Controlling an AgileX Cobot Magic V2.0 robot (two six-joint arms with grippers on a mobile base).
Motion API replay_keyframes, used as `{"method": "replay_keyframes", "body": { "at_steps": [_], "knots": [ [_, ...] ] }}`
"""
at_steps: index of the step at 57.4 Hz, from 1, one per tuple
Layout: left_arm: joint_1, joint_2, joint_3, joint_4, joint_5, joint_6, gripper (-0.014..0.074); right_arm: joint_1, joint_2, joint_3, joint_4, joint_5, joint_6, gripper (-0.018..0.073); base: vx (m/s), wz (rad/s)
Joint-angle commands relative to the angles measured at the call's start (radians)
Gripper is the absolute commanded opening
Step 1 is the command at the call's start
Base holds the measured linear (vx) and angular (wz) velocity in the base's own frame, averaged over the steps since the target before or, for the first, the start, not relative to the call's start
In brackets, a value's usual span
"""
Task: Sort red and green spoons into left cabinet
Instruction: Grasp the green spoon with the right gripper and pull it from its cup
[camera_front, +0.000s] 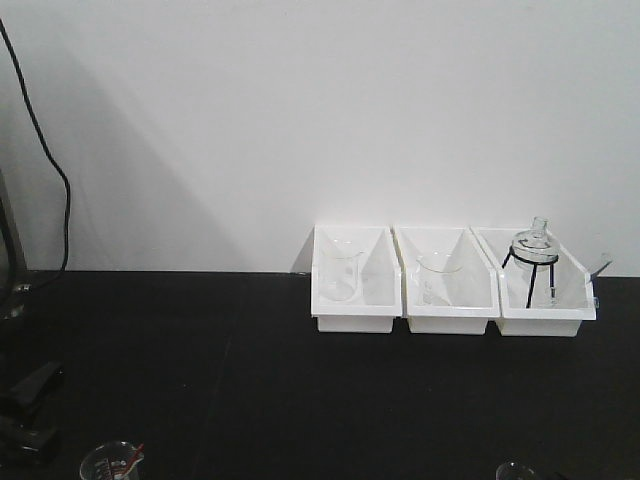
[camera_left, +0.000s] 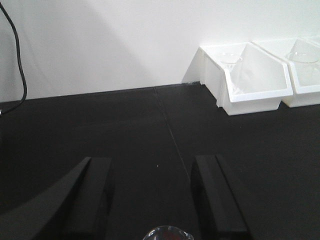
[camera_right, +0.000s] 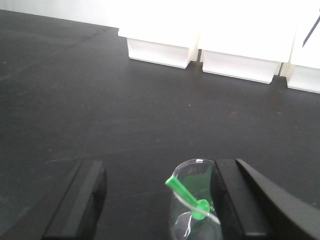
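Green spoon (camera_right: 187, 196) in beaker (camera_right: 181, 222) between parted right tool (camera_right: 159, 166); left tool (camera_left: 152, 161) parted; bins (camera_front: 448, 322) beyond.

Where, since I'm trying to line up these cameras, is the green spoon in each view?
Right wrist: green spoon at bottom centre, leaning inside a clear beaker.
Front: not visible; only a glass rim shows at the bottom edge, right of centre.
Left wrist: not in it.
Shared landmark: the leftmost white bin, against the wall in all three.
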Motion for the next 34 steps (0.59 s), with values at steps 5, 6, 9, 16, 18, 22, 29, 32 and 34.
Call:
{"method": "replay_keyframes", "body": {
  "at_steps": [5,6,9,16,18,22,29,32,34],
  "knots": [
    [-0.007,-0.011,-0.039,-0.001,-0.055,-0.008,0.0459,-0.002,0.034,-0.065,0.004,-0.211,-0.019,0.0493,0.0,0.0],
    [-0.007,-0.011,-0.039,-0.001,-0.053,-0.008,0.0459,-0.002,0.039,-0.071,0.004,-0.211,-0.019,0.0493,0.0,0.0],
    [-0.007,-0.011,-0.039,-0.001,-0.05,-0.008,0.0459,-0.002,0.056,-0.083,0.004,-0.211,-0.019,0.0491,0.0,0.0],
    [-0.007,-0.011,-0.039,-0.001,-0.039,-0.008,0.0459,-0.002,0.087,-0.101,0.006,-0.211,-0.024,0.0491,0.0,0.0],
    [-0.007,-0.011,-0.039,-0.001,-0.038,-0.008,0.0459,-0.002,0.092,-0.107,0.006,-0.211,-0.026,0.0491,0.0,0.0],
    [-0.007,-0.011,-0.039,-0.001,-0.038,-0.007,0.0459,-0.002,0.1,-0.111,0.011,-0.211,-0.033,0.0491,0.0,0.0],
    [-0.007,-0.011,-0.039,-0.001,-0.039,-0.007,0.0459,-0.002,0.116,-0.109,0.035,-0.211,-0.048,0.0488,0.0,0.0],
    [-0.007,-0.011,-0.039,-0.001,-0.039,-0.007,0.0459,-0.002,0.118,-0.109,0.034,-0.211,-0.05,0.0476,0.0,0.0],
    [-0.007,-0.011,-0.039,-0.001,-0.039,-0.007,0.0459,-0.002,0.118,-0.109,0.034,-0.211,-0.052,0.0466,0.0,0.0]
  ]
}}
